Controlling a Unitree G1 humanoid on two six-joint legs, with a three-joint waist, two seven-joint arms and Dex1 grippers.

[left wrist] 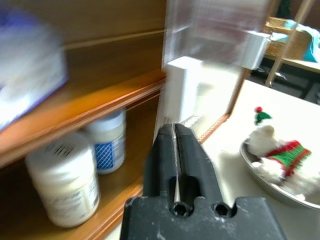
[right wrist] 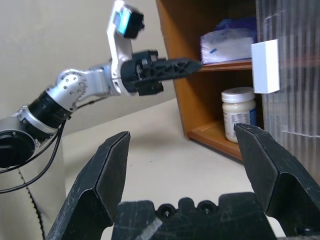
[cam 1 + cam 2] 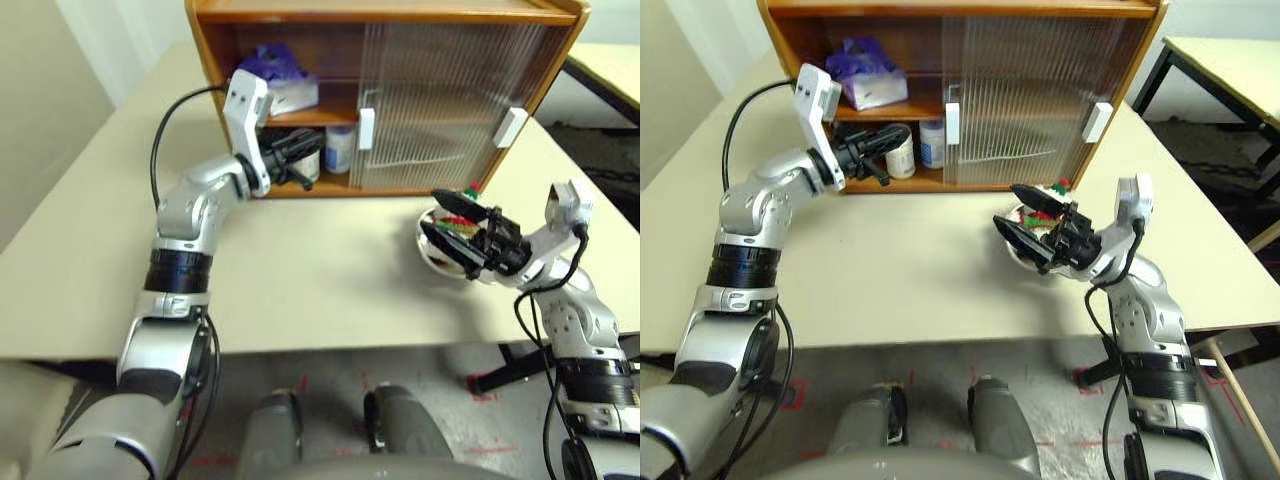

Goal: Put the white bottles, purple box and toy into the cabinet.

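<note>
While the left pincer point(image 3: 902, 133) hangs closed and empty before the cabinet point(image 3: 780, 40), both white bottles point(image 3: 901, 157) stand on its bottom shelf, the purple box point(image 3: 868, 72) above; the right pincer point(image 3: 1030, 226) gapes over the toy point(image 1: 280, 157) in its bowl point(image 1: 265, 175) on the table point(image 3: 920, 270).

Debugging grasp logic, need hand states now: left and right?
Left hand: closed, holding nothing, in front of the cabinet opening.
Right hand: open, empty, beside the toy.

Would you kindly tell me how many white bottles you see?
2, both on the cabinet's bottom shelf: front bottle and rear bottle by the sliding door. None seems hidden.
</note>
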